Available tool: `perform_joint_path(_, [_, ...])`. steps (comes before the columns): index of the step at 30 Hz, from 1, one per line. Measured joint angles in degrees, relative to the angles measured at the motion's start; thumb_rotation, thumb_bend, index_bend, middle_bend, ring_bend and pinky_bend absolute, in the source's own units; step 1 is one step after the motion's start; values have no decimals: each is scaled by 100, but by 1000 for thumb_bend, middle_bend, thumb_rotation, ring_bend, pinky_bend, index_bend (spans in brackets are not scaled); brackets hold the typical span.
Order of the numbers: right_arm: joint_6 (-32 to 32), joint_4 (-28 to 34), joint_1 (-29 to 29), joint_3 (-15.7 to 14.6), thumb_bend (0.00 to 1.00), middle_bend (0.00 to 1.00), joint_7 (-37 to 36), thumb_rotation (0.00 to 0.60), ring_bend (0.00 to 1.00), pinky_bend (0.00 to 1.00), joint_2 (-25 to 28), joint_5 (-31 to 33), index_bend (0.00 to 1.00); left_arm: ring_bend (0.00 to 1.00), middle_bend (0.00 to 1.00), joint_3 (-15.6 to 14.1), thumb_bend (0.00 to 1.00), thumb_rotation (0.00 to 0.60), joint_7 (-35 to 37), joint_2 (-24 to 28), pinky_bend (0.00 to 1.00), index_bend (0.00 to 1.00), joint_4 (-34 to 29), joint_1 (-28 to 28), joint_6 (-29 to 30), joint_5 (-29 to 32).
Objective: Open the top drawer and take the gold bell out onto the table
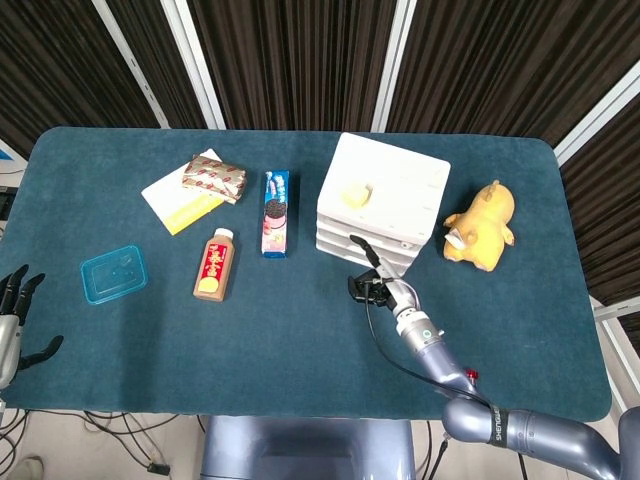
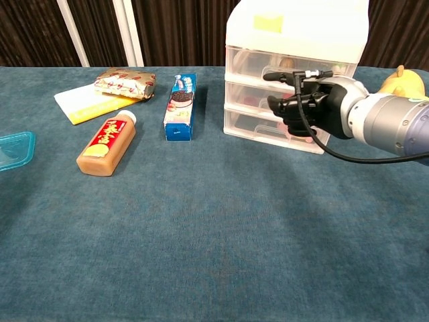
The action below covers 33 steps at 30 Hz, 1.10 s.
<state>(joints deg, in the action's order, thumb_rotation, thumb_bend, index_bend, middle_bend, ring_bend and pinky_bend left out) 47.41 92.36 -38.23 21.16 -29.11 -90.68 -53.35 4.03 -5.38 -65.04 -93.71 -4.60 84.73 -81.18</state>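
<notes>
The white three-drawer unit (image 1: 385, 200) (image 2: 295, 27) stands at the back right with all drawers closed. A gold-brown shape (image 2: 287, 63), likely the bell, shows through the top drawer's (image 2: 251, 64) clear front. My right hand (image 1: 372, 285) (image 2: 308, 107) hovers just in front of the drawers. Its fingers are curled in and hold nothing, but one finger (image 2: 288, 75) points left at the height of the top drawer's lower edge. Whether it touches the drawer I cannot tell. My left hand (image 1: 12, 320) hangs at the table's near left edge with its fingers spread and holds nothing.
A yellow plush toy (image 1: 482, 225) (image 2: 402, 77) sits right of the unit. To the left lie a cookie box (image 1: 275, 212), a brown bottle (image 1: 214, 264), a snack packet (image 1: 214, 178) on a yellow sheet and a blue lid (image 1: 113, 273).
</notes>
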Motion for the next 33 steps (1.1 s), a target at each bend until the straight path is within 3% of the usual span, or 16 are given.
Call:
perform_joint_path(16, [-159, -315, 2, 147, 633, 964, -188, 600, 1000, 963, -229, 68, 0, 0, 0, -3, 189, 600, 11, 14, 0, 97, 0, 6, -1, 9])
perform_joint_path(33, [-210, -462, 208, 231, 633, 964, -698, 600, 1000, 964, -285, -388, 0, 0, 0, -13, 189, 600, -13, 16, 0, 98, -8, 3, -14, 11])
